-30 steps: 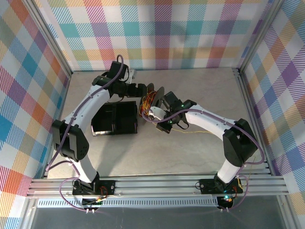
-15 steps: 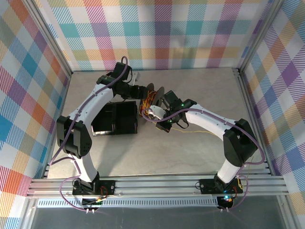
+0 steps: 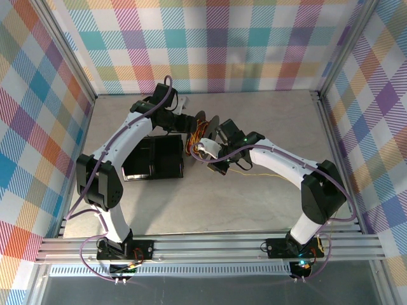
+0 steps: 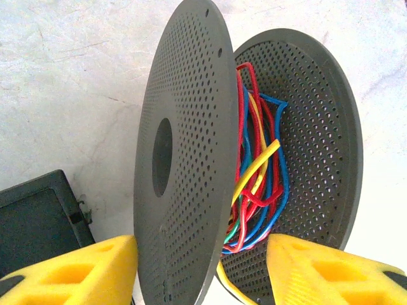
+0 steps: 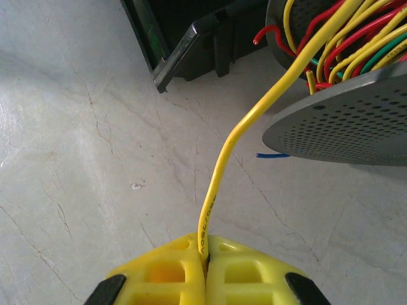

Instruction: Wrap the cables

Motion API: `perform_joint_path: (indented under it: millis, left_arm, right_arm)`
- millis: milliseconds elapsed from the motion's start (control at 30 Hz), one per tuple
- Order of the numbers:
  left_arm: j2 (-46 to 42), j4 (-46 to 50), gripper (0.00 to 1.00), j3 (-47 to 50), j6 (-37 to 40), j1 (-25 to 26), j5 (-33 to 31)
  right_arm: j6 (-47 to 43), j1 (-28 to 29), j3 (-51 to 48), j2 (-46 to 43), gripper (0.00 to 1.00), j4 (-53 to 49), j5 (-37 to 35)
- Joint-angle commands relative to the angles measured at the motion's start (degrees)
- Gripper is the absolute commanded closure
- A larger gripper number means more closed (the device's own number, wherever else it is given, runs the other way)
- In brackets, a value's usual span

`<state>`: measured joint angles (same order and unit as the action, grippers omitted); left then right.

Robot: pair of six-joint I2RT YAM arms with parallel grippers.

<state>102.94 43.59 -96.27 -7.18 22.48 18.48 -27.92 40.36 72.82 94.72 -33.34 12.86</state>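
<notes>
One pale marbled desk (image 3: 267, 121). Two white-and-black robot arms: the left arm (image 3: 121, 143) and the right arm (image 3: 286, 166). Two yellow-fingered pincers: the left pincer (image 4: 200, 267) and the right pincer (image 5: 205, 254). One dark grey reel (image 4: 184, 159) with two perforated round discs. One black rectangular case (image 3: 152, 159) lies at its nine o'clock. The thin plastic-coated cables (image 4: 254, 171) come in four colours: red, yellow, blue and green. The strands are too tangled to count. One yellow cable (image 5: 222, 165) leads off alone.

Part of the cables (image 4: 257, 162) behind the spool's near disc (image 4: 184, 127); black box (image 4: 35, 216) partly beyond the left edge.
</notes>
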Motion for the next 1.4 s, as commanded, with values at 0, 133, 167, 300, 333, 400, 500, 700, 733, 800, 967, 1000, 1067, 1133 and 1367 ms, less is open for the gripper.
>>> perform_joint_path:
  millis: [0,133,167,300,333,400,500,700,733,800,967,1000,1067,1133,1367]
  left_arm:
    - [0.85,1.5,0.48,-0.41,0.85,0.46,1.03]
    - [1.51,1.66,0.5,-1.01,0.94,0.55,0.99]
    - [1.74,1.76,0.52,-1.26,1.02,0.63,1.08]
    - [2.65,2.17,0.58,-2.06,1.29,0.88,1.03]
    - [2.87,2.38,0.59,-2.29,1.39,0.98,1.12]
    - [3.36,2.8,0.64,-2.84,1.69,1.21,1.12]
    - [3.8,3.09,0.72,-3.34,1.9,1.63,0.95]
    - [4.28,3.84,0.95,-4.1,2.11,2.68,-0.05]
    - [4.38,4.12,0.97,-4.48,2.1,2.84,-0.47]
    - [4.4,4.74,1.0,-4.97,1.91,3.24,-1.54]
    - [2.78,3.45,1.0,-4.19,0.41,3.8,-4.63]
    - [1.9,2.56,1.0,-3.47,-0.17,3.82,-5.44]
    - [-0.14,0.27,1.0,-1.72,-2.46,3.87,-7.09]
    - [-2.47,-1.85,1.0,0.05,-5.54,3.87,-9.64]
    - [-9.35,-6.94,1.0,3.99,-11.87,3.88,-14.68]
  right_arm:
    - [0.17,0.16,1.67,-0.21,1.0,0.2,1.4]
    - [0.41,0.15,1.8,0.29,1.0,0.09,1.7]
    - [0.48,0.08,1.72,0.34,1.0,0.2,1.83]
    - [0.55,0.16,1.81,0.38,1.0,0.12,1.99]
    - [0.5,0.11,1.8,0.38,1.0,0.12,1.99]
    - [0.46,0.16,1.8,0.36,1.0,0.15,2.04]
    - [0.54,0.15,1.8,0.47,1.0,0.12,2.2]
    - [0.98,0.16,1.46,0.77,1.0,0.42,2.45]
    - [1.21,0.16,1.31,0.81,1.0,0.59,2.3]
    - [1.58,0.14,1.02,0.99,1.0,0.78,2.29]
    - [3.27,-0.26,-0.52,1.17,1.0,2.17,1.42]
    - [3.89,-0.37,-0.65,1.17,1.0,2.28,1.23]
    - [4.82,-0.53,-0.96,0.52,1.0,2.53,1.63]
    - [6.12,-0.56,-1.35,-0.59,0.91,3.1,1.86]
    - [13.13,-1.87,-2.98,-6.56,0.46,5.26,4.08]
